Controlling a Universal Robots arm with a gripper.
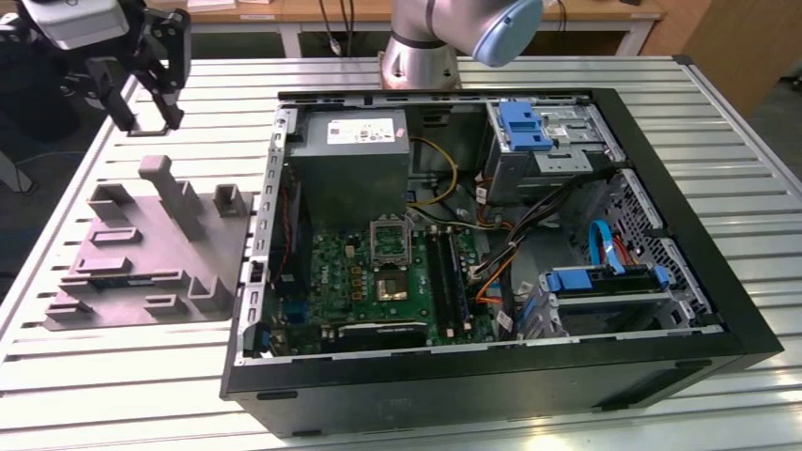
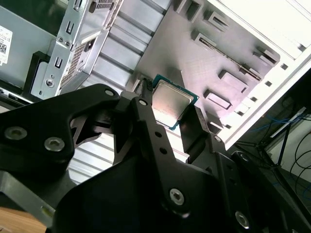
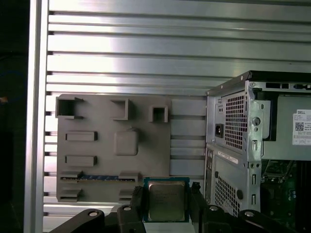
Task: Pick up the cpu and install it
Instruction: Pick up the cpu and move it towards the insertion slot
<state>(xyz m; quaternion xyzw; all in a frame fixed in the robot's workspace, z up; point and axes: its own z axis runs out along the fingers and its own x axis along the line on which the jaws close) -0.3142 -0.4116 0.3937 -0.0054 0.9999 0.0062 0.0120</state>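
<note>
The cpu (image 3: 166, 200) is a small square chip with a dull silvery top and a green rim. It sits clamped between the black fingers of my gripper (image 3: 166, 206), and the second wrist view shows the cpu (image 2: 171, 103) in the gripper (image 2: 170, 110) too. In the exterior view the gripper (image 1: 145, 113) hangs at the far left, above the back of the grey fixture plate (image 1: 138, 254) and outside the computer case. On the green motherboard the dark square socket (image 1: 391, 286) lies open, its metal frame (image 1: 389, 233) flipped back.
The open black computer case (image 1: 701, 282) lies on its side on the slatted aluminium table (image 1: 113, 395). Inside are a grey power supply (image 1: 351, 150), blue drive brackets (image 1: 602, 279) and loose cables (image 1: 527, 225). A thin memory stick (image 3: 90, 178) rests in the fixture plate (image 3: 97, 145).
</note>
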